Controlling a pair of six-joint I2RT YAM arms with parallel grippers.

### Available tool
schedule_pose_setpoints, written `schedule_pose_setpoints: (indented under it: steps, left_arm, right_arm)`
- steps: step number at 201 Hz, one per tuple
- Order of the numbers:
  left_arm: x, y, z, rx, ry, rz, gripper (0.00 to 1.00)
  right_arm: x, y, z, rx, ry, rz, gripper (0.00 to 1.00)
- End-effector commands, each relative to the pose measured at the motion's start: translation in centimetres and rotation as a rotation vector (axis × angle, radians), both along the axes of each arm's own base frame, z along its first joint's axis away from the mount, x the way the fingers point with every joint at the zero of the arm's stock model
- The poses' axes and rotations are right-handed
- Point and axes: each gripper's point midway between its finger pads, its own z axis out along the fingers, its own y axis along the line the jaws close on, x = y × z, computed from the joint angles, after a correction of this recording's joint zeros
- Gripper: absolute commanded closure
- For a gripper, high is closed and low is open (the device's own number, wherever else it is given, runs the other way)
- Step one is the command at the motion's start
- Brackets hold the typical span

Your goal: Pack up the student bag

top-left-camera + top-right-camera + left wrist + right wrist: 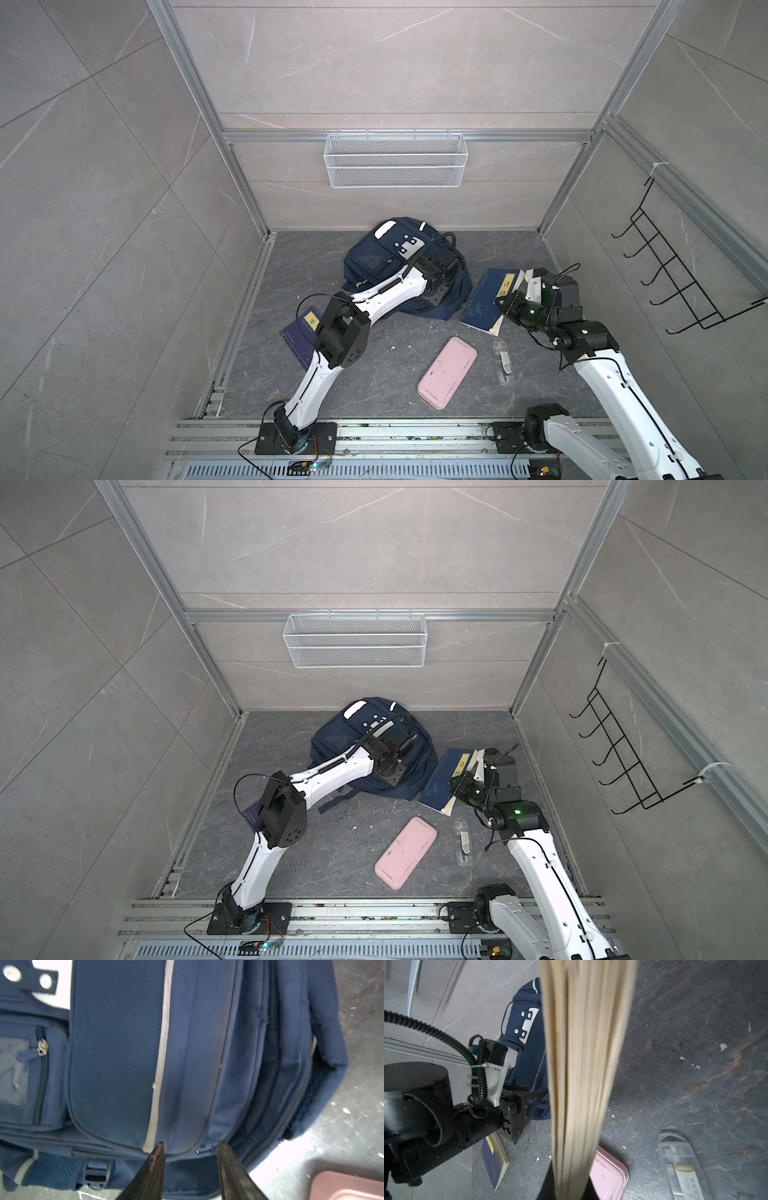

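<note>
Amid tiled walls [395, 62], the student bag [370, 259] lies on dark stone [374, 374].

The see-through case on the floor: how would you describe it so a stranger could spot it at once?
Start at the big navy student bag by the back wall, then come forward to the pink oblong case on the dark floor. Just right of it, not touching, lies the see-through case. It alone is transparent, slimmer than the pink one, with a printed card inside.
</note>
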Motion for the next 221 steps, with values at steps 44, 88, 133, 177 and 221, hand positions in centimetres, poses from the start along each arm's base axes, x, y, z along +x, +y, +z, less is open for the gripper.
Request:
schedule_pose_setpoints:
  steps: [44,88,133,177,221]
  left_arm:
    - [0.1,0.2,-3.2,0.160,0.006,-0.076,0.55]
    - [-0.3,0.3,-3.6,0.178,-0.006,-0.079,0.55]
    - [0.1,1.1,-3.8,0.226,-0.048,-0.069,0.55]
    - [1.0,1.6,-3.4,0.275,-0.090,-0.065,0.80]
    - [1.6,1.2,-0.6,0.246,-0.139,-0.070,1.00]
  right_arm:
    - [0.2,-0.2,2.2,-0.009,-0.062,0.008,1.00]
    - [-0.2,-0.1,1.6,-0.001,-0.053,0.009,1.00]
    - [-0.4,-0.1,1.1,0.005,-0.047,0.010,1.00]
    - [-0.5,-0.1,1.2,0.007,-0.048,0.011,1.00]
    - [-0.5,0.2,1.0,0.017,-0.046,0.020,1.00]
